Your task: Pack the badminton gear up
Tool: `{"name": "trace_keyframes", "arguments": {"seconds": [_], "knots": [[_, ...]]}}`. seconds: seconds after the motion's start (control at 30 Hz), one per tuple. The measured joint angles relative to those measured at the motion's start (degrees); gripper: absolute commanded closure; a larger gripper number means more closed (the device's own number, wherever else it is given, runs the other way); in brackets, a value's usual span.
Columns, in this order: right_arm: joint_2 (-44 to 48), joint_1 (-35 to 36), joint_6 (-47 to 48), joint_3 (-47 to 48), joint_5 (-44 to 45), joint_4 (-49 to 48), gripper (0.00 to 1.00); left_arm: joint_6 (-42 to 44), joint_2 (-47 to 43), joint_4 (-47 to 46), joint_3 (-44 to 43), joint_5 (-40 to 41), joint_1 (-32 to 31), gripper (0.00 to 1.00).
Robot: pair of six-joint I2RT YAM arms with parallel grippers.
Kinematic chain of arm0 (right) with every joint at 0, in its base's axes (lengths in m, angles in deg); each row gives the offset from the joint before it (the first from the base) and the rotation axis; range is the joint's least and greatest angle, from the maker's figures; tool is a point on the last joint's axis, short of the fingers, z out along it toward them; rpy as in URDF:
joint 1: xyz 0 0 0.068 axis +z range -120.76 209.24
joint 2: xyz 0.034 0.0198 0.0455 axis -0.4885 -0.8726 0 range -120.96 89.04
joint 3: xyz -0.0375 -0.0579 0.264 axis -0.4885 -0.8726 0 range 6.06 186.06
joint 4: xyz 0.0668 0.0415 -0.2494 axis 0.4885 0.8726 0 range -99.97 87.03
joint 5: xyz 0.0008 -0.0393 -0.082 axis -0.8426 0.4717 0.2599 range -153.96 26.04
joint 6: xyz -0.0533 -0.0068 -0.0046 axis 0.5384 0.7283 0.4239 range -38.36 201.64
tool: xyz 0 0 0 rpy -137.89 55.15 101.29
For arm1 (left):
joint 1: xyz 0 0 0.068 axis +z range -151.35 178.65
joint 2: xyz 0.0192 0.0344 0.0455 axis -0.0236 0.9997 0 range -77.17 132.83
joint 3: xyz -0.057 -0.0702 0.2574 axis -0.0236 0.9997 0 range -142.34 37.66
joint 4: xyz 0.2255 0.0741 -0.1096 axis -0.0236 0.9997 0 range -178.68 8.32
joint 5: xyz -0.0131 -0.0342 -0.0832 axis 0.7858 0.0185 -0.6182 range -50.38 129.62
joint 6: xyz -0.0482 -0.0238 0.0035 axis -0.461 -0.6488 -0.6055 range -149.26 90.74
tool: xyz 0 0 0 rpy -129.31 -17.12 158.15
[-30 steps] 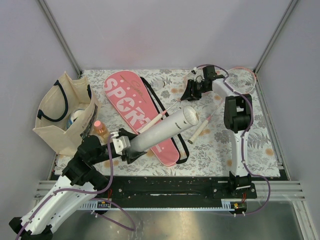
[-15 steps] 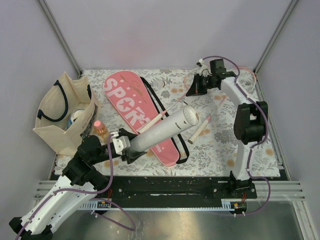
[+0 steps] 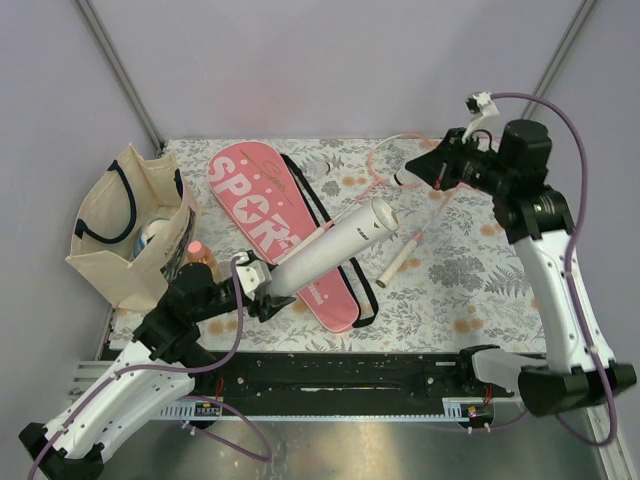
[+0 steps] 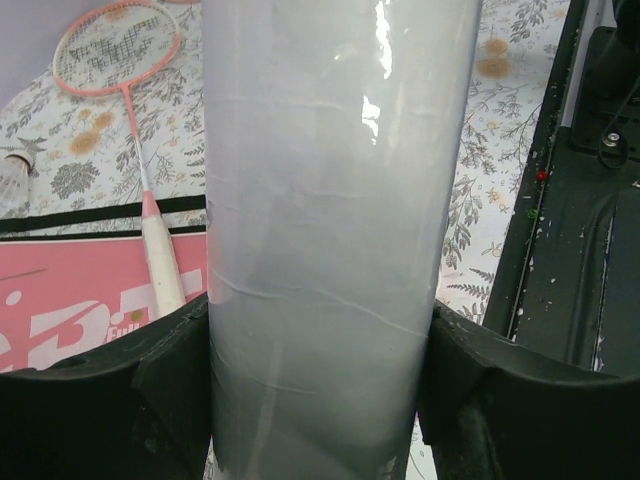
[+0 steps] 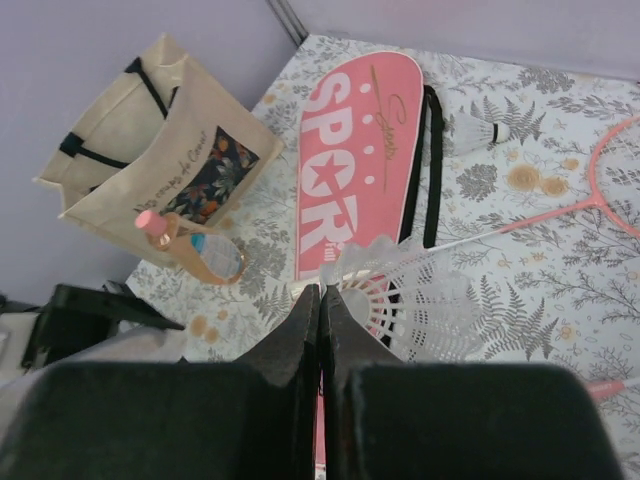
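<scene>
Pink cover (image 3: 255, 195) reads "SPORT"; left gripper (image 3: 264, 286) clamps white tube (image 3: 335, 243); right gripper (image 3: 412, 173) pinches shuttlecock (image 5: 430, 310).

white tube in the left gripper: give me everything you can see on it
The white tube is a long, straight cylinder with a glossy, faintly wrinkled skin, like film over card. Its far end shows a round, rimmed opening. The left gripper clamps its near end, with black fingers pressed on both sides. It slants away to the right over the pink cover and crosses a racket handle. It touches neither.
</scene>
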Motion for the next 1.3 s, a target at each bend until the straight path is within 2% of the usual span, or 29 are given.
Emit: {"name": "trace_keyframes", "arguments": {"seconds": [0.13, 0.33, 0.47, 0.73, 0.97, 1.3], "knots": [[10.21, 0.0, -2.82, -3.45, -0.02, -1.99, 1.0, -0.11, 1.36, 0.04, -0.02, 1.01, 0.0, 0.53], [16.5, 0.0, -5.35, -3.54, -1.09, -3.02, 1.0, -0.11, 2.69, 1.9, -0.83, 1.9, 0.0, 0.53], [17.51, 0.02, -8.13, -4.26, -3.72, -4.72, 1.0, 0.0, 3.58, 3.45, -2.36, 2.73, 0.0, 0.53], [18.51, 2.64, -17.11, -13.38, -9.07, -13.44, 1.0, 0.0, 3.85, 6.05, -3.26, 3.48, 0.02, 0.52], [17.59, 7.76, -19.43, -15.23, -10.86, -14.99, 1.0, 0.74, 3.91, 5.86, -3.3, 2.6, 0.0, 0.52], [18.1, 8.81, -21.88, -17.53, -12.85, -17.57, 1.0, 1.05, 3.41, 5.09, -3.37, 1.66, 0.0, 0.52]]}}
